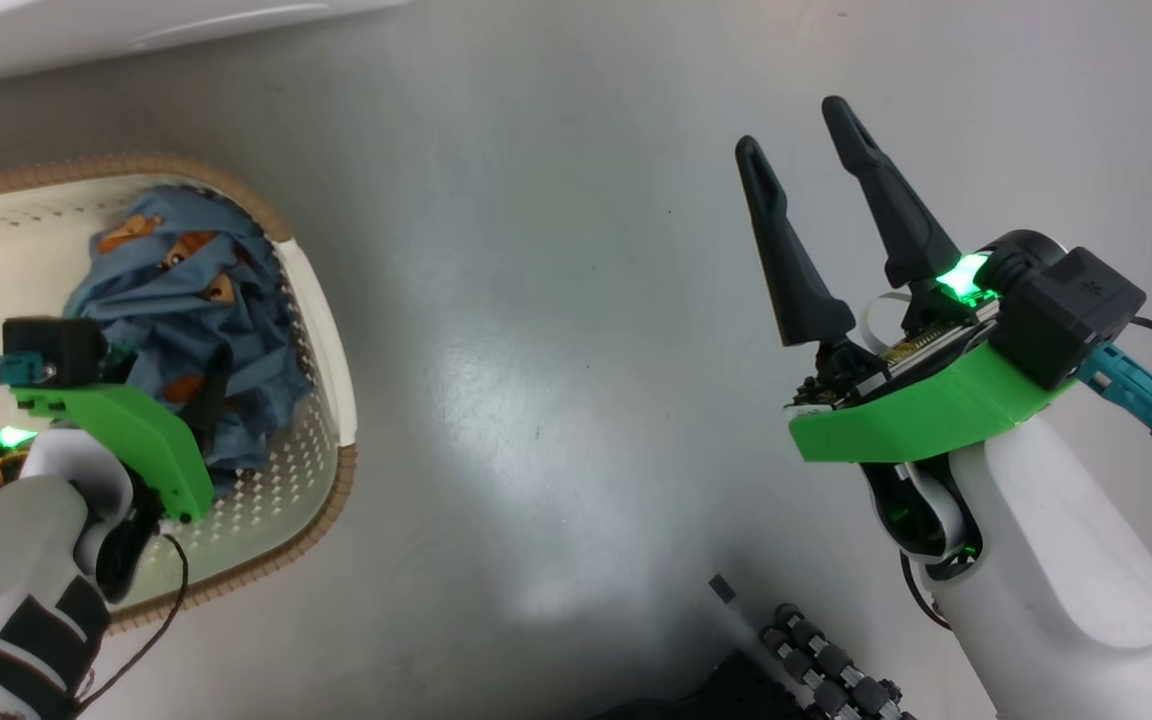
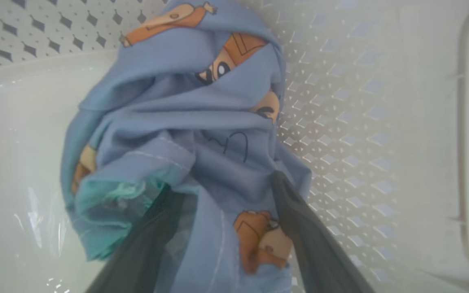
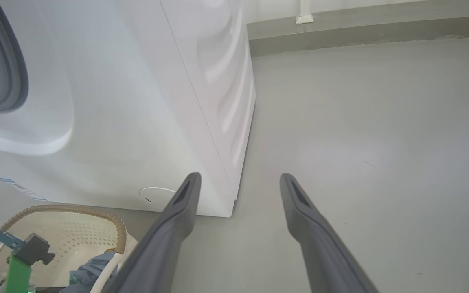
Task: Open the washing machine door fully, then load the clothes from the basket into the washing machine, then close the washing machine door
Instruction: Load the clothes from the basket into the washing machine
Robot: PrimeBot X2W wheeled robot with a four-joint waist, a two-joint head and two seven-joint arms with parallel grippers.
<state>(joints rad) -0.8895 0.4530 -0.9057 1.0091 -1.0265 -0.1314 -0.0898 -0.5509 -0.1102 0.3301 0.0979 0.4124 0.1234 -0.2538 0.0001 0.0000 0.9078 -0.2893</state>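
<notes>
Quick update from the remote seat. My left fingers (image 2: 145, 248) are down inside the basket (image 1: 321, 320), spread wide open with a fold of the clothes (image 2: 177, 122) sitting between them. They're one on each side of the cloth, not squeezing it. The clothes are a bunched blue bundle with the orange bear print, lying in the basket up against its perforated wall (image 2: 340, 122). From the head camera the bundle (image 1: 186, 300) sits at the end of the basket nearest the middle of the floor (image 1: 576, 300).

My right fingers (image 1: 796, 270) are also fully released, holding nothing and hanging over bare floor, well apart from the basket. Looking along them (image 3: 165, 240), I've got the washing machine (image 3: 116, 122) ahead and to the left. Its grey rubber ring (image 3: 10, 73) is at the edge of the picture, with the round flap (image 3: 157, 197) low on the front. The basket's brown rim (image 3: 75, 209) is just in front of the machine's base.
</notes>
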